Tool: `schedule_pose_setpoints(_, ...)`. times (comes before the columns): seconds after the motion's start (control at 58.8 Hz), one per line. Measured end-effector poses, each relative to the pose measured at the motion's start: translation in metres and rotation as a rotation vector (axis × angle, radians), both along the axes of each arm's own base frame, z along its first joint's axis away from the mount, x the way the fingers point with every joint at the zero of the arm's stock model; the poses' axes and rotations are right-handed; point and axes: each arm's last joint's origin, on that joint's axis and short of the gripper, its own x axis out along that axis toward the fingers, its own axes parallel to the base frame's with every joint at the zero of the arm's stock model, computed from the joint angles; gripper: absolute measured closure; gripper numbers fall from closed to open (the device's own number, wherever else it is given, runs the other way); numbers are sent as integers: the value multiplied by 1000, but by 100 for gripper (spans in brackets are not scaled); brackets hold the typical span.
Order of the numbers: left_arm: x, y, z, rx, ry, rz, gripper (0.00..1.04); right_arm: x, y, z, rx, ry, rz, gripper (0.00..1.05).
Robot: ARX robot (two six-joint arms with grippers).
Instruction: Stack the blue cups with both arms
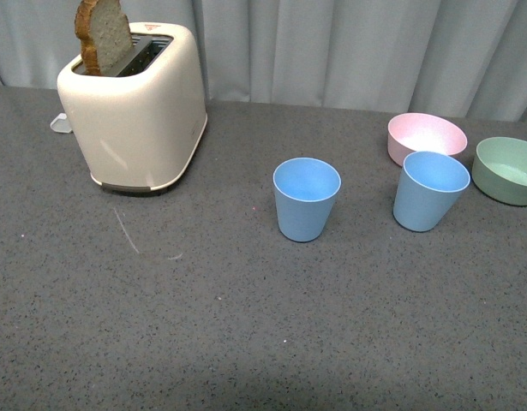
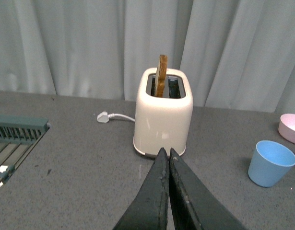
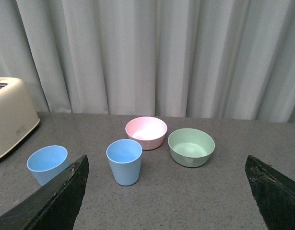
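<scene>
Two light blue cups stand upright and apart on the grey table. One cup [image 1: 306, 199] is near the middle, the other cup [image 1: 429, 190] is to its right, in front of the pink bowl. Neither arm shows in the front view. In the left wrist view my left gripper [image 2: 166, 153] is shut and empty, pointing at the toaster, with one blue cup [image 2: 271, 163] off to its side. In the right wrist view my right gripper [image 3: 167, 165] is open wide and empty, well back from both cups [image 3: 124, 161] [image 3: 47, 164].
A cream toaster [image 1: 134, 103] with a slice of bread [image 1: 104, 36] stands at the back left. A pink bowl [image 1: 426, 137] and a green bowl [image 1: 508, 169] sit at the back right. A white plug and cord [image 2: 109, 117] lie to the left of the toaster. A green rack [image 2: 15, 139] is beyond the left side.
</scene>
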Motion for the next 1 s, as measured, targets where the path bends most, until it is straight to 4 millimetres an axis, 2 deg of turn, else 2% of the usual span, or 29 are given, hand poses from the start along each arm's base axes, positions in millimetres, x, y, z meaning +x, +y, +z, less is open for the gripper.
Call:
schedule_pose_setpoints(0.136, 0, 0, 0, -1, 1, 0, 99, 0, 0, 0, 0, 0, 0, 10)
schedule_pose_setpoints(0.255, 0, 0, 0, 0, 0, 0, 74, 0, 0, 0, 0, 0, 0, 10)
schedule_pose_setpoints(0.476, 0, 0, 0, 0, 0, 0, 34, 0, 0, 0, 0, 0, 0, 10)
schedule_pose_setpoints(0.561, 0, 0, 0, 0, 0, 0, 18, 3, -2, -1, -103, 82, -100, 10)
schedule_pose_setpoints(0.629, 0, 0, 0, 0, 0, 0, 7, 9, -4, -2, -147, 141, -116, 10)
schedule_pose_setpoints(0.646, 0, 0, 0, 0, 0, 0, 5, 11, -4, -1, -153, 156, -116, 10)
schedule_pose_setpoints(0.782, 0, 0, 0, 0, 0, 0, 7, 39, -5, 6, -158, 239, -69, 10)
schedule_pose_setpoints(0.867, 0, 0, 0, 0, 0, 0, 7, 80, -6, 15, -114, 336, -50, 10)
schedule_pose_setpoints(0.901, 0, 0, 0, 0, 0, 0, 7, 100, -7, 11, -104, 412, -67, 10)
schedule_pose_setpoints(0.986, 0, 0, 0, 0, 0, 0, 7, 127, -8, 3, -53, 529, -67, 10)
schedule_pose_setpoints(1.003, 0, 0, 0, 0, 0, 0, 7, 139, -8, 0, -33, 565, -71, 10)
